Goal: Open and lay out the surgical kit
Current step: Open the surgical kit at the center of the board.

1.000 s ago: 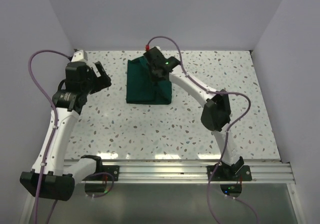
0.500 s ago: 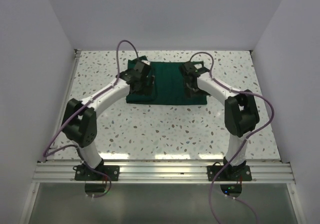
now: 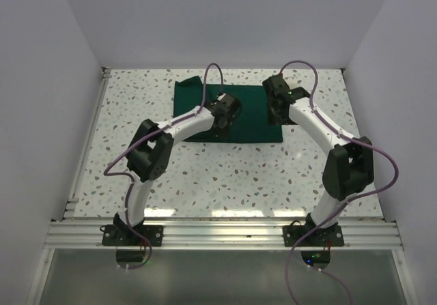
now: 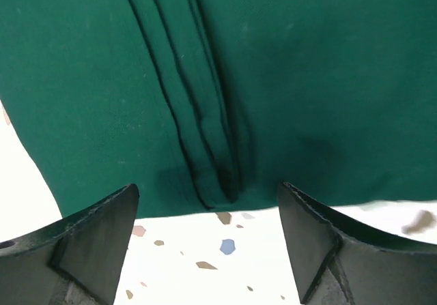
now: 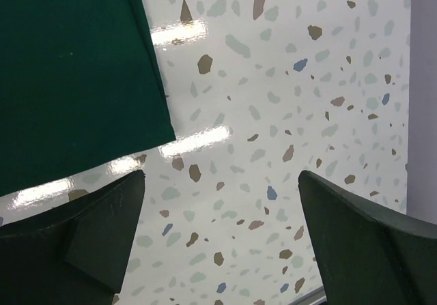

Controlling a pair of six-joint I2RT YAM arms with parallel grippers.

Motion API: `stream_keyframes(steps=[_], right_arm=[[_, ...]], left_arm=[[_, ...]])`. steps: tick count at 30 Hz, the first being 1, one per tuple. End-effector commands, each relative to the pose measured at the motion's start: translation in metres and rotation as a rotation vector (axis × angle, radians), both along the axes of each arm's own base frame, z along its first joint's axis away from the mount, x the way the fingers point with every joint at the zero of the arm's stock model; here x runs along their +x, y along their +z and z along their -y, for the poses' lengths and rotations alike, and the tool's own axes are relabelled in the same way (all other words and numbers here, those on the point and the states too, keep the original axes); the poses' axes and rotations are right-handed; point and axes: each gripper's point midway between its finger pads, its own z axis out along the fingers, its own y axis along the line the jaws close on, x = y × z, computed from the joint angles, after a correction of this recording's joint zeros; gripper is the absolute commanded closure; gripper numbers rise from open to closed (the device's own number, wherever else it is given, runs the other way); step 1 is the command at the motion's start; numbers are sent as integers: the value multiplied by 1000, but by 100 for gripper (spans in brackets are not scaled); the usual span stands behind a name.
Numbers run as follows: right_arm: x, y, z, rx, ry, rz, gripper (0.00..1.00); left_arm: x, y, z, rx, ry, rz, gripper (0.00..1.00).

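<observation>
Surgical kit (image 3: 249,117) lies at the far middle of the bench (image 3: 205,175), its dark green cloth (image 4: 328,80) partly spread, no instruments showing. Left tool (image 4: 206,202) hangs wide open and empty over the stacked fold edges (image 4: 205,134) at the near hem, probably to pinch the next flap. Right tool (image 5: 222,179), equally wide and empty, hovers beside a right-hand corner (image 5: 160,131), off the cloth.

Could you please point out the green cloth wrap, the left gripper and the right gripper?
green cloth wrap (image 3: 251,124), top view, bare flat part.
left gripper (image 4: 207,189), left wrist view, midway between open fingers.
right gripper (image 5: 222,177), right wrist view, midway between open fingers.
</observation>
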Motion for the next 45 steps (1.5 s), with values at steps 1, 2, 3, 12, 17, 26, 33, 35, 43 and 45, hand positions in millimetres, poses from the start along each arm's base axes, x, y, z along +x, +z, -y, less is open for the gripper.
stream_keyframes(steps=[1, 2, 3, 12, 17, 26, 33, 35, 43, 45], right_arm=[[-1, 18, 5, -7, -20, 45, 2], [-3, 16, 5, -9, -19, 41, 2], [-3, 15, 6, -13, -20, 35, 2], [-5, 7, 3, -4, -17, 9, 2], [-1, 5, 2, -6, -14, -3, 2], [17, 16, -8, 13, 4, 15, 2], [52, 27, -26, 52, 35, 57, 2], [68, 28, -33, 68, 37, 75, 2], [143, 20, -60, 251, 67, 143, 2], [162, 4, -56, 276, 58, 145, 2]], left_arm=[[8, 5, -13, 60, 40, 20, 15], [9, 5, -14, 60, 46, 22, 19], [8, 4, -14, 63, 46, 22, 22], [23, 22, -30, 5, 96, 48, 72], [33, 33, -34, -73, 99, 53, 100], [43, 115, -107, -350, 295, 241, 100], [8, 148, -236, -442, 693, 366, 1], [-5, 128, -238, -416, 703, 306, 0], [-52, 98, -231, -435, 698, 191, 0], [-63, 97, -230, -433, 680, 172, 0]])
